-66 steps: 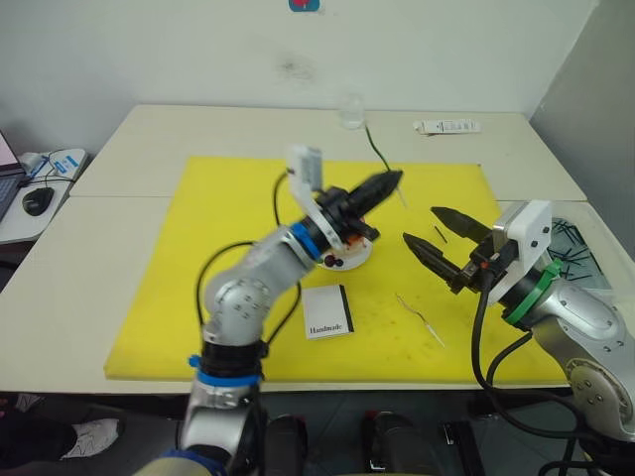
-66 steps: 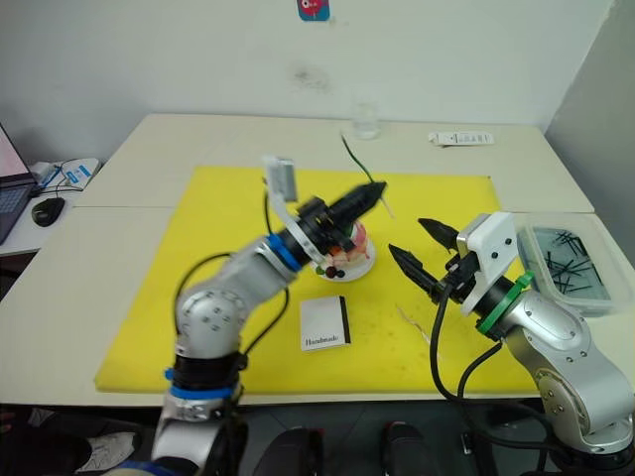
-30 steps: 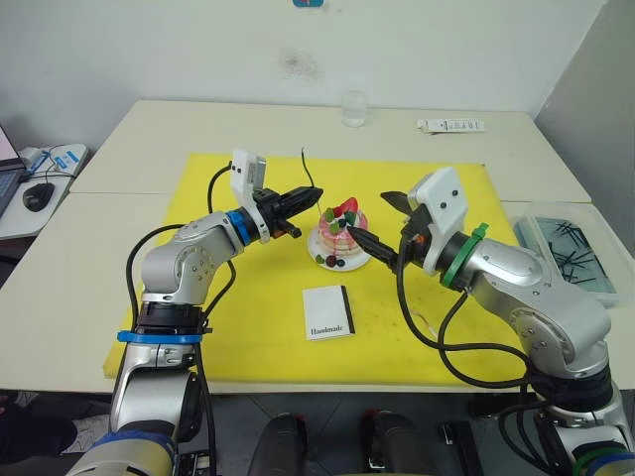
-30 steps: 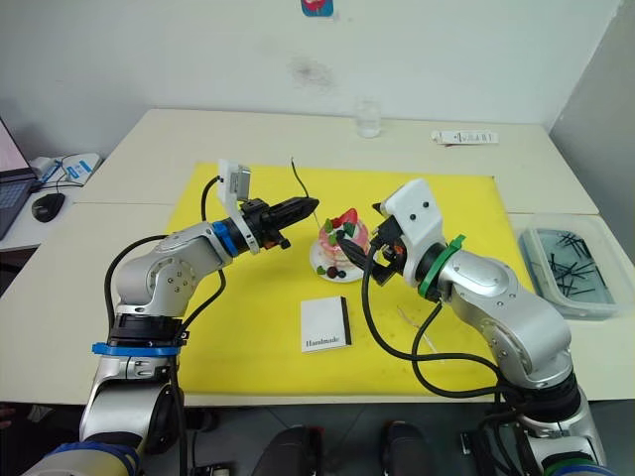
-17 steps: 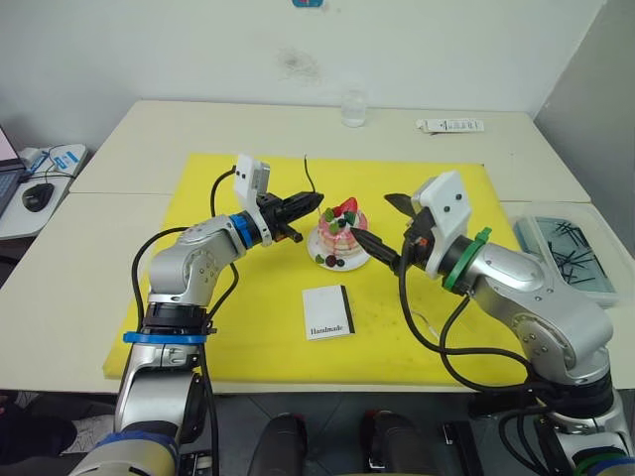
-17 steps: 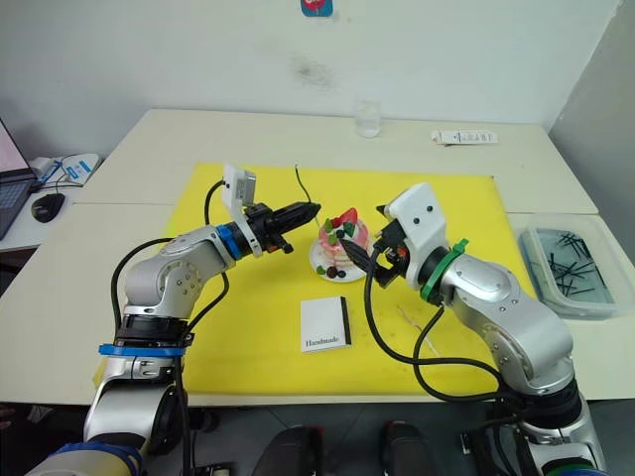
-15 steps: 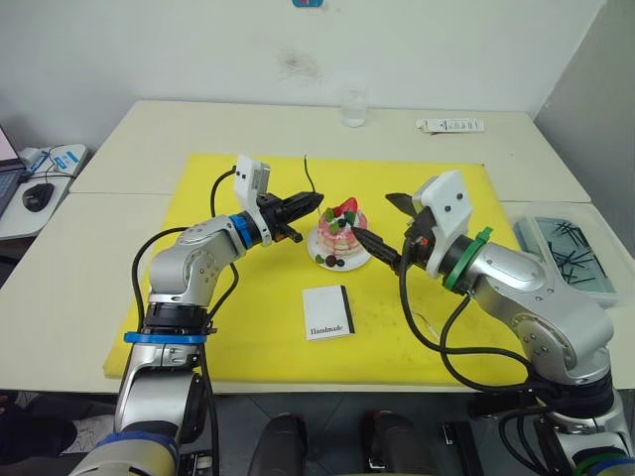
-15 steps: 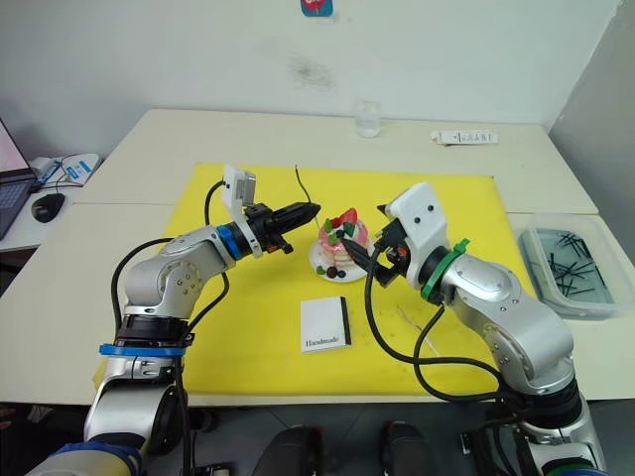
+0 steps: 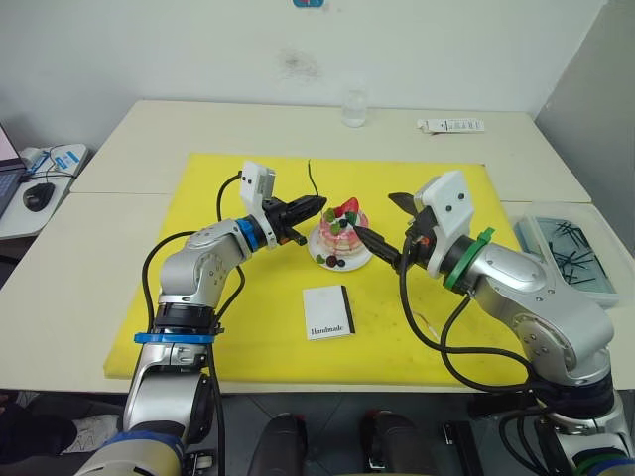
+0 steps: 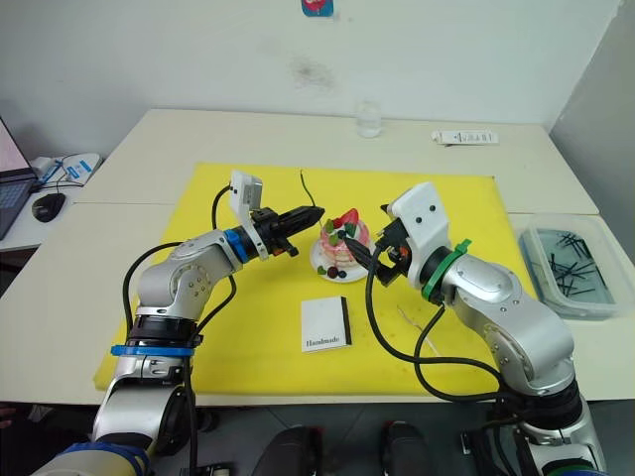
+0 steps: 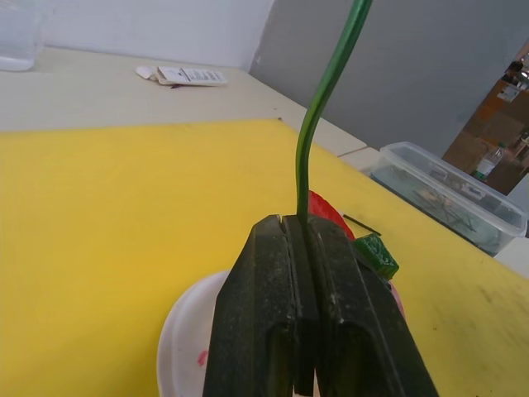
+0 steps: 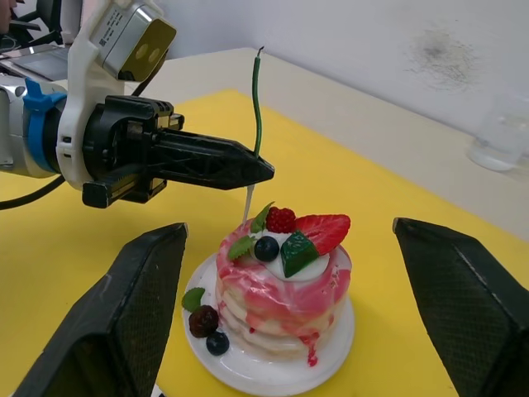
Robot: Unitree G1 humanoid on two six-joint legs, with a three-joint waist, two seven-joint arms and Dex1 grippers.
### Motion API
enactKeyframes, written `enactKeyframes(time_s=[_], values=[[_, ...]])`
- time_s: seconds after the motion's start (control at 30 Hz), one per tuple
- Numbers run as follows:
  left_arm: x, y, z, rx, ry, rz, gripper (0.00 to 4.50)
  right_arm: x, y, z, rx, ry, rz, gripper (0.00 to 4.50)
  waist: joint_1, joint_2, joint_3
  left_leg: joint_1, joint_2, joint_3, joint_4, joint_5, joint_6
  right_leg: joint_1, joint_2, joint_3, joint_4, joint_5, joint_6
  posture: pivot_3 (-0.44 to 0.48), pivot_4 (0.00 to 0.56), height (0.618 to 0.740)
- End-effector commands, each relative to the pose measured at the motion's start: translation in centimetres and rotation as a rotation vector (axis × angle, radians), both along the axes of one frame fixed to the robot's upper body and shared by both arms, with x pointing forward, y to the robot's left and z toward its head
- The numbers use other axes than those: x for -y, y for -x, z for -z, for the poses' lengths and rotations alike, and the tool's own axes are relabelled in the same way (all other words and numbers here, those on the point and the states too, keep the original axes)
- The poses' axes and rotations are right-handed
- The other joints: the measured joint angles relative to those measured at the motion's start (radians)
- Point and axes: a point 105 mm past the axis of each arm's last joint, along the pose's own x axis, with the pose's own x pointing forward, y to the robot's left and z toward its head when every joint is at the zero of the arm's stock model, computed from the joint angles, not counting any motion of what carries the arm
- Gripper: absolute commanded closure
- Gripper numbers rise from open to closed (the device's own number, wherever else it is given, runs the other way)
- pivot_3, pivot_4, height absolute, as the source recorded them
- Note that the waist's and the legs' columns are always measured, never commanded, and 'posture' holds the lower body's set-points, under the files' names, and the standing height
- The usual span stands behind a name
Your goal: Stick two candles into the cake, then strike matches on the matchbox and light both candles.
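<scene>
The pink cake (image 9: 340,234), topped with a strawberry, sits on its white plate (image 9: 349,263) mid-mat. My left gripper (image 9: 316,206) is shut on an upright green candle (image 9: 311,178) just left of the cake's top; the candle's pale lower end (image 12: 248,201) hangs close behind the cake's rim. My right gripper (image 9: 381,219) stands open on the cake's right side, one finger (image 12: 124,314) to each side of the cake. A second candle (image 9: 422,319) lies on the mat under my right arm. In front of the cake lies the white matchbox (image 9: 328,312). One match (image 11: 362,224) rests on the mat to the right of the cake.
A yellow mat (image 9: 228,327) covers the table's middle. A clear tub (image 9: 571,256) of dark sticks stands at the right edge. A glass (image 9: 353,109) and a white packet (image 9: 449,126) are at the back; a mouse (image 9: 38,198) sits far left.
My left gripper has carried the candle to the left and down, closer to the cake. My right gripper has moved toward the cake and opened wider.
</scene>
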Motion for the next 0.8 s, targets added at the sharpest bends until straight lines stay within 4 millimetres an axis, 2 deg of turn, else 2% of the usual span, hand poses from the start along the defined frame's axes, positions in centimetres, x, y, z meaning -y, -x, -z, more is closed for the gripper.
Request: enactKeyframes(time_s=[0.03,0.8], values=[[0.2,0.2,-1.3,0.048,-0.006,0.020,4.50,0.3,0.4,-1.2,0.058,-0.009,0.015,0.33,0.000,0.000,0.000,0.000,0.000,0.000,0.000,0.000,0.000,0.000,0.000,0.000,0.000,0.000,0.000,0.000,0.150,0.740],[0.3,0.7,-2.5,0.079,-0.027,0.046,4.50,-0.2,0.5,-0.8,0.052,-0.021,0.008,0.33,0.000,0.000,0.000,0.000,0.000,0.000,0.000,0.000,0.000,0.000,0.000,0.000,0.000,0.000,0.000,0.000,0.150,0.740]])
